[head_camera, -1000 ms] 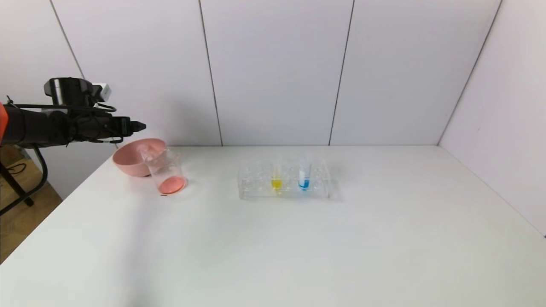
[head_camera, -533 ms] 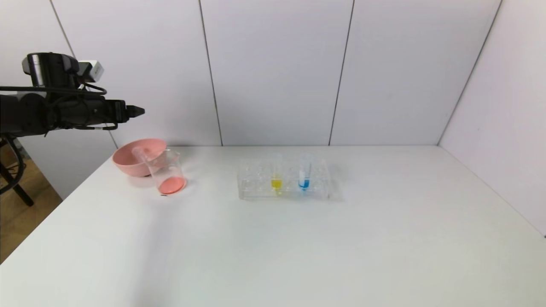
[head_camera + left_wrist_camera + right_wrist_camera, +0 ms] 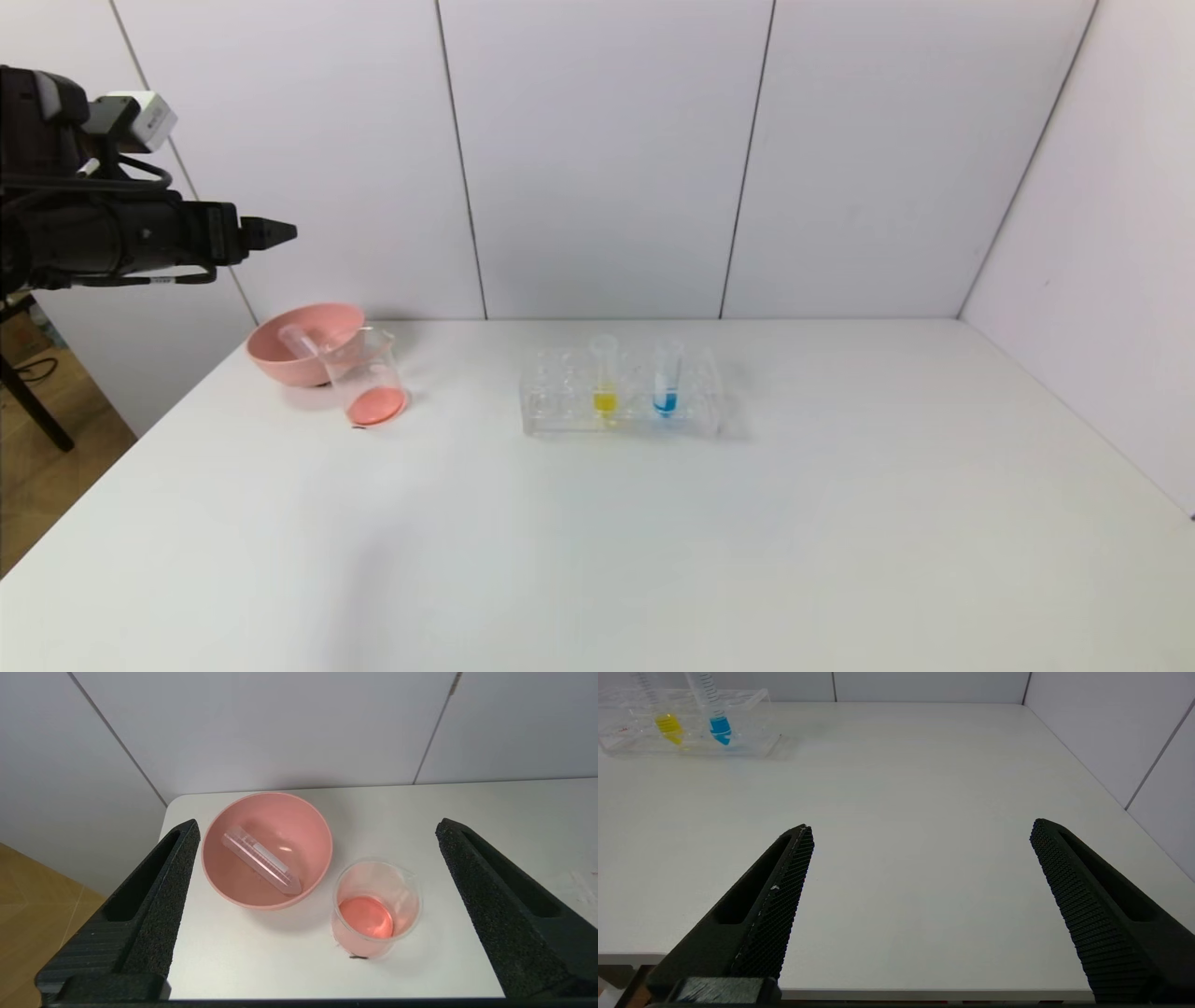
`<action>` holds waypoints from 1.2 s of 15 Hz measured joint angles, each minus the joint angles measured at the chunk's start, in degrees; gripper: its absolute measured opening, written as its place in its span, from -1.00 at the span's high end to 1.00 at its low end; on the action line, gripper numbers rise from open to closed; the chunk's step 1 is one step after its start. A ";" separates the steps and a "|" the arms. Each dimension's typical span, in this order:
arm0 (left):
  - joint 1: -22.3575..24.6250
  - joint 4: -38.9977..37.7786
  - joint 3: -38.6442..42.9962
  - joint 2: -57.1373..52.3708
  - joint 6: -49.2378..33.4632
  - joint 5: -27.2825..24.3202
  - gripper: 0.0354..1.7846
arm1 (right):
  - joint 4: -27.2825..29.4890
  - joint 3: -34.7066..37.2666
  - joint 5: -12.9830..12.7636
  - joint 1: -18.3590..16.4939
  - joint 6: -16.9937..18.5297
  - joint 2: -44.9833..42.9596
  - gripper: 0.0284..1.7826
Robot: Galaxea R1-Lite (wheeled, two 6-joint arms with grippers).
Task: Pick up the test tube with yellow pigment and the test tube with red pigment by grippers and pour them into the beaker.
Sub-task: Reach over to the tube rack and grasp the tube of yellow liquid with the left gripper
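Note:
The beaker point(image 3: 371, 383) point(image 3: 376, 907) stands at the table's back left with red-orange liquid in its bottom. Just behind it, an empty clear tube point(image 3: 301, 340) point(image 3: 260, 860) lies slanted inside the pink bowl point(image 3: 276, 366) point(image 3: 322, 826). No tube holding red pigment shows. The test tube with yellow pigment point(image 3: 604, 381) point(image 3: 663, 716) stands upright in the clear rack point(image 3: 556, 411) point(image 3: 754, 716). My left gripper point(image 3: 273, 231) point(image 3: 317, 823) hangs high above and left of the bowl, open and empty. My right gripper point(image 3: 922, 826) is open over the table's near edge, holding nothing.
A tube with blue liquid point(image 3: 666, 385) point(image 3: 717, 718) stands in the rack beside the yellow one. White walls close off the back and right of the table point(image 3: 653, 541). Its left edge drops to a wooden floor point(image 3: 37, 467).
My left arm has risen and drawn back to the left, away from the bowl and beaker. The empty tube stays in the bowl.

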 joint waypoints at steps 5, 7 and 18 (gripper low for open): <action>-4.50 -0.07 8.87 -11.35 -0.07 -0.16 -0.98 | 0.00 0.00 -0.02 0.02 0.02 0.00 -0.91; -7.16 -0.09 12.90 -15.57 -0.13 -0.68 -0.98 | 0.00 0.00 -0.02 0.00 0.00 0.00 -0.91; -19.86 -0.24 26.99 -28.83 -0.82 -4.08 -0.98 | 0.00 -0.02 -0.02 0.00 0.05 0.00 -0.91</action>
